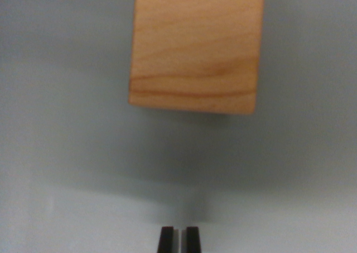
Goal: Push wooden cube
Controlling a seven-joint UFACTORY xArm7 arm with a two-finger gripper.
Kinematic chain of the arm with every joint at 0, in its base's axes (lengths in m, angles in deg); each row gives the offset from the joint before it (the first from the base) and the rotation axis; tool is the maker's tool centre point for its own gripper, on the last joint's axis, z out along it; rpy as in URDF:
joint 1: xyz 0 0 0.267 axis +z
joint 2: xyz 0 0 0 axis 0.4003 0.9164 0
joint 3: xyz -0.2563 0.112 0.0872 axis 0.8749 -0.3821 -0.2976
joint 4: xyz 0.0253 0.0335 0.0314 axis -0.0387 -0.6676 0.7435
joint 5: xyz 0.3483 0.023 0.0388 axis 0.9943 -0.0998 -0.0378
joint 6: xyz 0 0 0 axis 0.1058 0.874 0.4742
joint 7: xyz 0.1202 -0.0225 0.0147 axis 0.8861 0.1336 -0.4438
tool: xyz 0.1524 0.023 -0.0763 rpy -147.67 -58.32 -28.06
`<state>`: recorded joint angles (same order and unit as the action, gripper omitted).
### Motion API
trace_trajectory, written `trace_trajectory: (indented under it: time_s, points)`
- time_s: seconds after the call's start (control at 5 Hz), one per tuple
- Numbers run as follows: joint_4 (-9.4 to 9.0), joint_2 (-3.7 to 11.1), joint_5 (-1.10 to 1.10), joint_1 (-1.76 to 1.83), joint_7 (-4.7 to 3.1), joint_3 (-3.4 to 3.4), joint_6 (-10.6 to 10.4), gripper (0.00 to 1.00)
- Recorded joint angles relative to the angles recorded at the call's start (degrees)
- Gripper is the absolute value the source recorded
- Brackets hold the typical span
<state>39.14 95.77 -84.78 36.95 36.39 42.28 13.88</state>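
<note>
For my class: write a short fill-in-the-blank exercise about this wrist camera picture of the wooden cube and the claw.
1. The cube is made of ____.
2. In the wrist view, the cube lies ____ the claw.
3. The claw's two dark fingertips stand nearly ____, with only a thin slit between them.
4. Between claw and cube there is bare grey surface, so they are ____.

Missing words: wood; above; together; apart

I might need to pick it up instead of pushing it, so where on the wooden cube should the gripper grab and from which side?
Probably across the wooden cube's two flat side faces, at the wrist view's left and right, coming from the near edge facing the gripper. Those faces look parallel and unobstructed on the bare table. The fingertips sit nearly together, so they'd need to open wide first.
</note>
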Motion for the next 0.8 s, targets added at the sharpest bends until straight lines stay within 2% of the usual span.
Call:
trace_trajectory:
  time_s: [0.2,0.4,0.6,0.8]
  points:
    - [0.76,0.45,0.01,-0.01,-0.13,0.06,0.30,1.00]
    - [0.76,0.45,0.01,-0.01,-0.13,0.06,0.30,1.00]
    - [1.94,1.15,0.03,-0.02,-0.32,0.14,0.77,1.00]
    - [1.94,1.15,0.03,-0.02,-0.32,0.14,0.77,1.00]
